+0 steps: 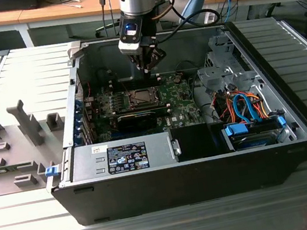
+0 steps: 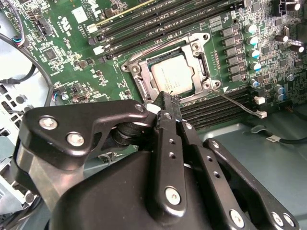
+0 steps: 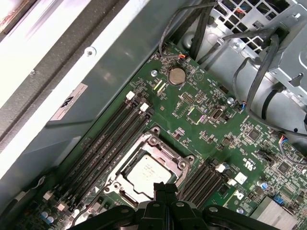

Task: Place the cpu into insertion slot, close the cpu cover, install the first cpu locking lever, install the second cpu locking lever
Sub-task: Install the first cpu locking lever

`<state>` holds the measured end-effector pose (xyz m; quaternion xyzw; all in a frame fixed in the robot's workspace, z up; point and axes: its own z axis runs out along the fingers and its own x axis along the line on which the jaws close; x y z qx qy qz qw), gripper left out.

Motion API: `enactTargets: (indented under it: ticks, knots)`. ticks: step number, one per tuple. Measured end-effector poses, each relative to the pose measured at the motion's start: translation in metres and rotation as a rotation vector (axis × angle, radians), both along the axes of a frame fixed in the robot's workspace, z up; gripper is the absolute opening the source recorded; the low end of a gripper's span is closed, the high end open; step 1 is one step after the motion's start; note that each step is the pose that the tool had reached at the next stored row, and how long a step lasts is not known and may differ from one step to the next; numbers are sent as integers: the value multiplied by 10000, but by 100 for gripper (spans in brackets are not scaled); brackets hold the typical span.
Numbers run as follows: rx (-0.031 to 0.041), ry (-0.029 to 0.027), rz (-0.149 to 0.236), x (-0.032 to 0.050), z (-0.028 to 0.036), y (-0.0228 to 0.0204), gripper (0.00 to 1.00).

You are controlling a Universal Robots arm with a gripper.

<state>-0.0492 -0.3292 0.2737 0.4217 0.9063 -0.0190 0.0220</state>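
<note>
Claw (image 1: 147, 67) pinched narrow, empty — upper centre of the exterior view — the cpu (image 1: 139, 98) just below it in frame.

The cpu (image 2: 171, 75) lies in the insertion slot (image 2: 195, 64), directly beneath the gripper (image 2: 165, 99). The cpu cover (image 2: 144, 82) lies over its edges. Memory slots (image 2: 144, 24) run along both sides, beyond and nearer the gripper.

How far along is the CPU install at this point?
Done: the cpu sits in the slot, with the cover down around it. In hand: the gripper, jaws shut and empty, is at the slot's edge. Left: one lever juts out, seemingly unlatched; the other I cannot tell.
</note>
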Motion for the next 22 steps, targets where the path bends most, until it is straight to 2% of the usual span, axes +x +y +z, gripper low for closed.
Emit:
enactTargets:
  ticks: [22]
  knots:
    - [0, 1, 220, 0, 0, 0, 11]
